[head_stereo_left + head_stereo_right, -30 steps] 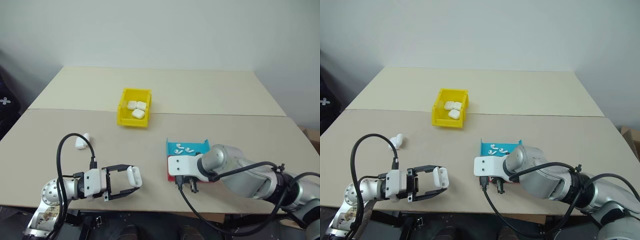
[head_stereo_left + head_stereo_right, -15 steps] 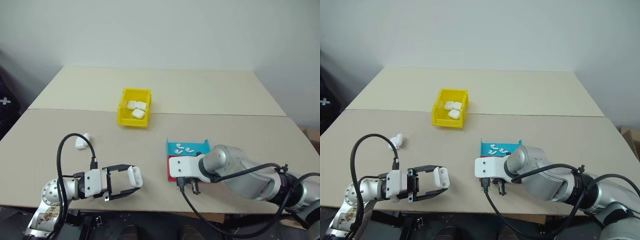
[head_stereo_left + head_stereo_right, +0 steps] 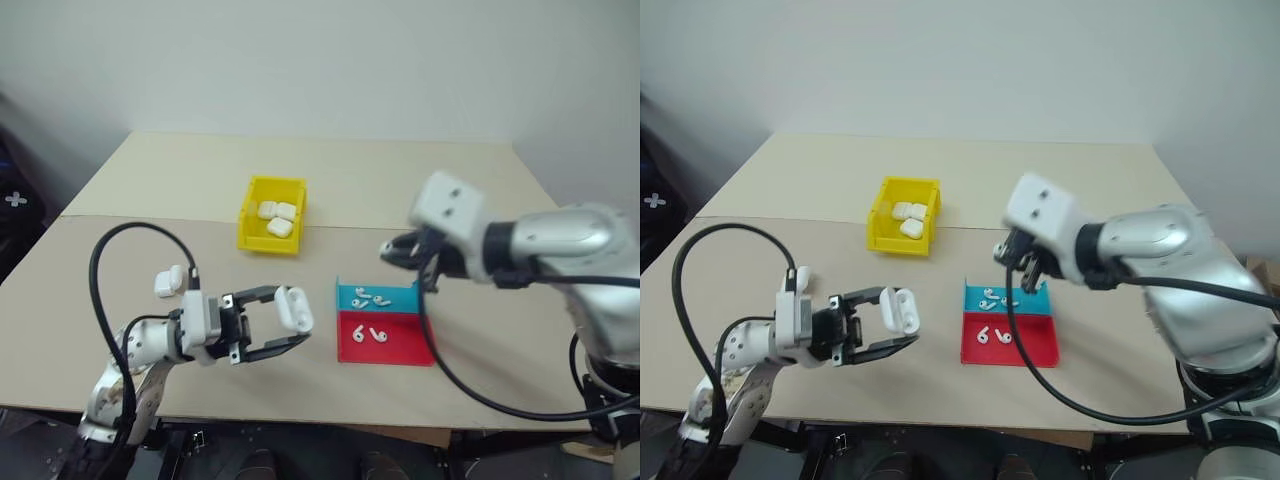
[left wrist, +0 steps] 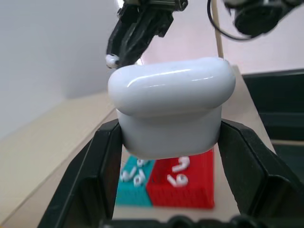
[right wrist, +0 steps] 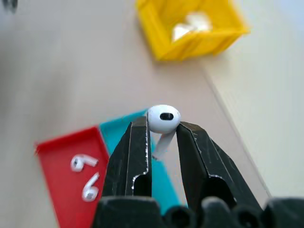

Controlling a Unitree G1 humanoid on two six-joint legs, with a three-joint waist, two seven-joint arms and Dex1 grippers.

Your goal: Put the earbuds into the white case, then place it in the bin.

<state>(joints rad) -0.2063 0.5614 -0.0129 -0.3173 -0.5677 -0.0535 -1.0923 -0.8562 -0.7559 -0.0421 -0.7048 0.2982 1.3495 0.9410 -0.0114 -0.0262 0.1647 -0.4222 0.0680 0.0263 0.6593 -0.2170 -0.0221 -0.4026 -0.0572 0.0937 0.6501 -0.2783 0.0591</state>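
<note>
Between the two arms lies the gap that matters: the right gripper (image 5: 162,142) pinches one earbud (image 5: 163,119) by its stem, bulb above the fingertips, and hangs above the blue tray (image 3: 392,299). The white case (image 3: 295,308) sits well off to that gripper's left and lower, clamped across its body in the left gripper (image 3: 283,322), above the tabletop (image 3: 420,190). In the right eye view the case's lid is up. My judgement: the earbud has to travel leftward and down to meet the case, and the lid is already open. More earbuds lie in the blue tray and in the red tray (image 3: 400,345) below the right gripper. Beyond the left gripper stands the bin (image 3: 270,215), already holding several cases. Another case (image 3: 168,281) rests on the tabletop behind the left gripper.
</note>
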